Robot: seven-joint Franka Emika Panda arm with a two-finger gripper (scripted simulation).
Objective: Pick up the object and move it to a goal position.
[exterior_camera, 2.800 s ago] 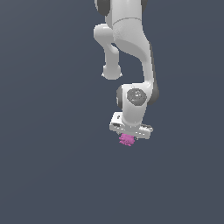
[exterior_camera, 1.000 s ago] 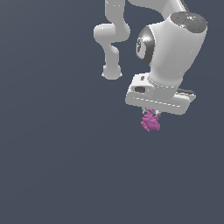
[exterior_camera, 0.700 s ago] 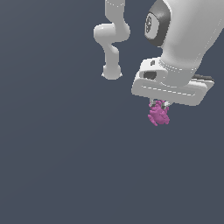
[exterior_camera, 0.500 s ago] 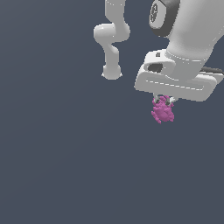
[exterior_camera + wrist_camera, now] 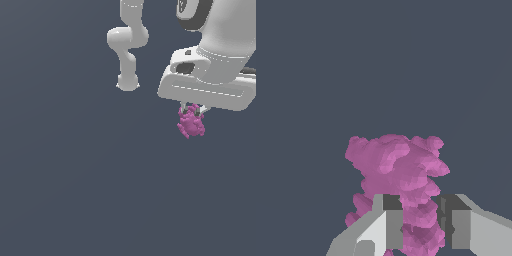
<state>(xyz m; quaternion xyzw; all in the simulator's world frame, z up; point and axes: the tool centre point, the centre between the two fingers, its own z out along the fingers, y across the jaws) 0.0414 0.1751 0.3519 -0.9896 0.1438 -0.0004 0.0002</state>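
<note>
The object (image 5: 191, 124) is a small magenta-pink knobbly lump that hangs below the white hand in the exterior view. My gripper (image 5: 190, 111) is shut on the object, with only the fingertips showing under the wide white hand. In the wrist view the object (image 5: 398, 170) fills the middle, pinched between the two grey fingers (image 5: 387, 220), and sticks out past them. It is held up off the dark floor.
The arm's white base and lower links (image 5: 128, 45) stand at the back, to the exterior view's left of the hand. The floor (image 5: 75, 190) is plain dark grey-blue all round, with nothing else on it.
The hand with the object in it has moved up, toward the exterior view's right and closer to the camera. The grip on the object has held.
</note>
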